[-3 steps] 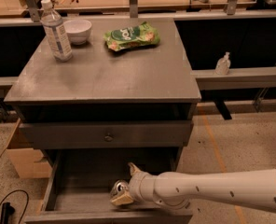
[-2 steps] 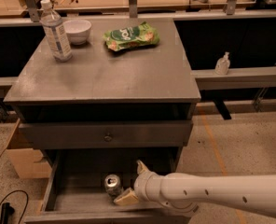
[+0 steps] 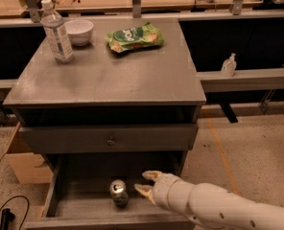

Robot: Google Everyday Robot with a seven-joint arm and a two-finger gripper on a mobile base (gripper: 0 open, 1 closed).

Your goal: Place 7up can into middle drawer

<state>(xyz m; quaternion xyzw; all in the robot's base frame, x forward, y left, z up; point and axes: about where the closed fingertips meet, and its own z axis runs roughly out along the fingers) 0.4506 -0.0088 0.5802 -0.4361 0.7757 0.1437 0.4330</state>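
The 7up can (image 3: 118,192) stands upright on the floor of the open middle drawer (image 3: 79,206), its silver top showing. My gripper (image 3: 144,182) is inside the drawer just right of the can, open and empty, its two pale fingertips (image 3: 151,175) spread and pointing left toward the can, apart from it. My white arm runs off to the lower right.
On the grey cabinet top (image 3: 108,75) stand a clear water bottle (image 3: 56,30), a white bowl (image 3: 79,31) and a green snack bag (image 3: 135,37). A shut drawer front with a small knob (image 3: 111,140) sits above the open drawer. A cardboard box (image 3: 22,164) is at the left.
The gripper has moved away from the can, which now stands alone in the drawer. The gripper has partly closed and drawn back to the right.
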